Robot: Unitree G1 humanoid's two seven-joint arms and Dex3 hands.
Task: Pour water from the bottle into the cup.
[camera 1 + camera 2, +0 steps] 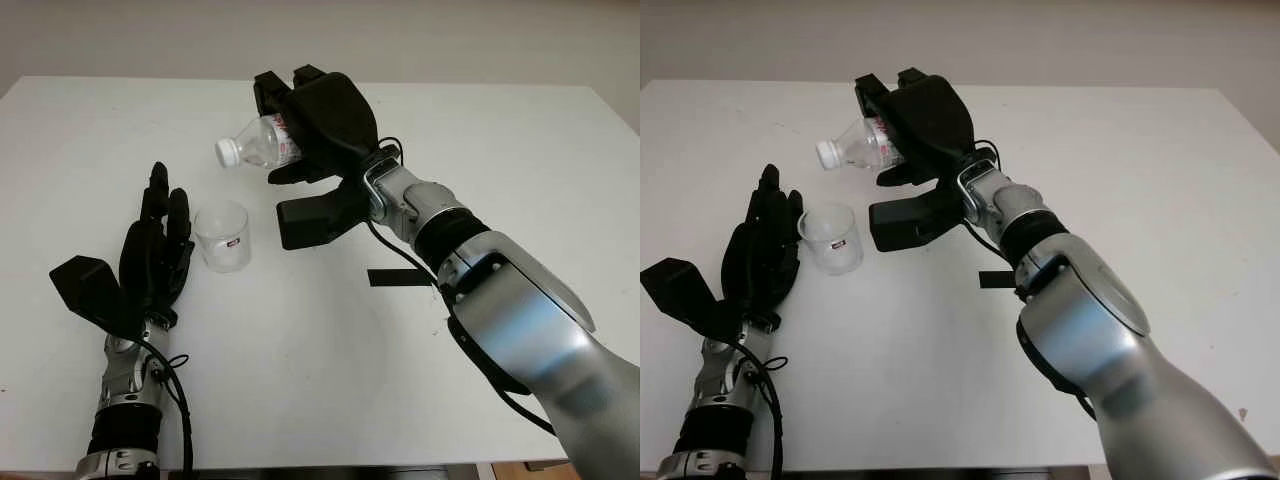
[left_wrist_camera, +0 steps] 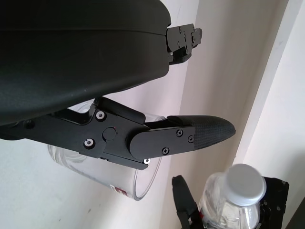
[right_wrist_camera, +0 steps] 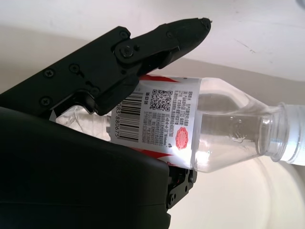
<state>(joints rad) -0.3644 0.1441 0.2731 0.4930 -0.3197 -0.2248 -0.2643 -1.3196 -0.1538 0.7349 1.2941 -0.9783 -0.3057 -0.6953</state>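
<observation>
Altogether one water bottle, one clear plastic cup and two black hands sit over the white table. Up above the table, the right hand has its fingers wrapped around the bottle's labelled body, holding it nearly on its side with the neck pointing toward the robot's left, raised above and a little beyond the cup. The bottle is transparent with a white screw cap in place and a white label with red trim. The cup stands upright on the table below, clear, with a small red mark on its wall. The left hand is just beside the cup on its left, fingers extended alongside it and grasping nothing; whether a finger touches the cup wall I cannot tell. A small black strip lies on the table near the right forearm.

Close up, the right wrist view gives what the head views cannot: a barcode, a QR code, fine print and a round red seal on the label, and one finger pressed across the bottle. From the left wrist view the cup's rim appears behind a finger, with the capped bottle beyond it.
</observation>
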